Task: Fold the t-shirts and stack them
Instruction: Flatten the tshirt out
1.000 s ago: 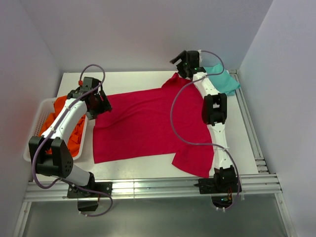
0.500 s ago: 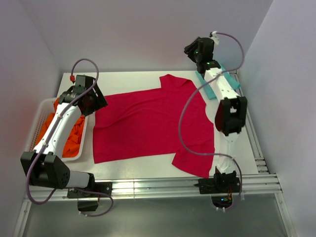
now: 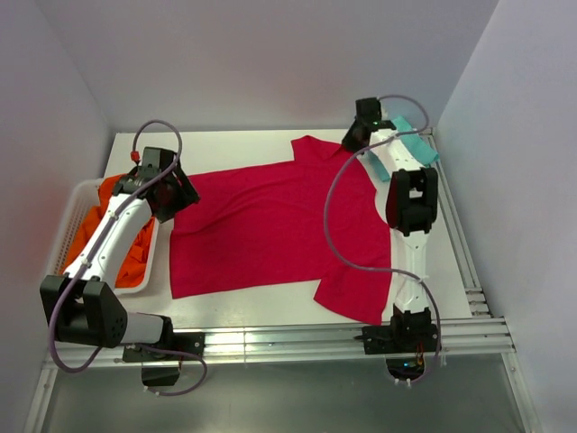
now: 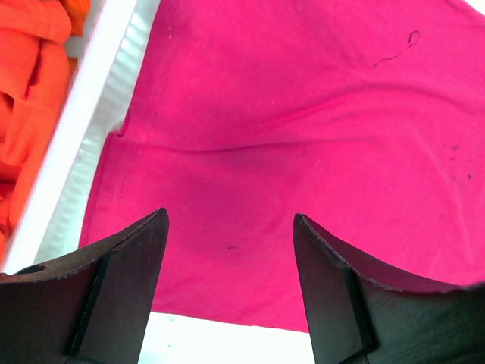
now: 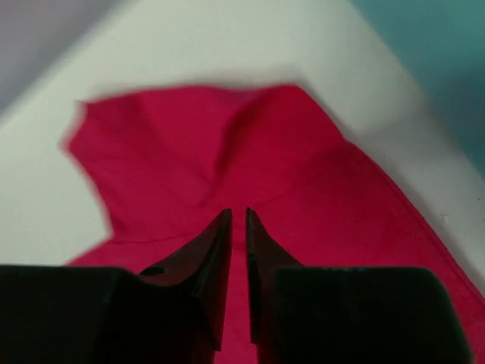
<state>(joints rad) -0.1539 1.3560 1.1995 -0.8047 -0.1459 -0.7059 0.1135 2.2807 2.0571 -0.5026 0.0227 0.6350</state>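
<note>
Closest to us, the red t-shirt (image 3: 270,225) lies spread flat on the white table (image 3: 234,149). One sleeve reaches toward the near edge by the right arm's base, and the hem lies at the left. Further in, at the left, the left gripper (image 4: 229,220) hangs over the shirt's hem edge with its fingers spread wide, red cloth showing in the gap. We cannot tell whether the tips touch it. Just beside it stands the white basket (image 3: 54,253), which holds orange garments (image 3: 135,248). At the far side, the right gripper (image 5: 236,214) sits above the shirt's far sleeve, its fingers drawn almost together with only a sliver between them. Whether they pinch any cloth we cannot tell. Beyond it, in the far right corner, the teal t-shirt (image 3: 419,149) lies partly under the right arm.
</note>
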